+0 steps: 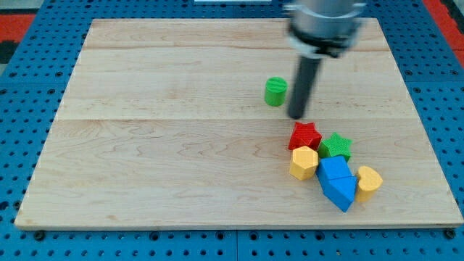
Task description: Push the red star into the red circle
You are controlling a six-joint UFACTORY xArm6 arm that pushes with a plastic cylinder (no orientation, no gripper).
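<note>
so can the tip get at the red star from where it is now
Probably yes. My tip sits just above the red star in the view, with bare wood between them. The green cylinder is off to the tip's left, out of the way. No red circle shows in this view.

Arm housing [325, 25] blurred, cut off by the view's top edge. Red circle not visible anywhere. Yellow block [369, 181] shape unclear, beside blue block [338, 183].

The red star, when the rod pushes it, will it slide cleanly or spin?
The red star will probably slide on the smooth wooden board. Its points may make it spin. It touches the yellow block, so that likely shifts too.
</note>
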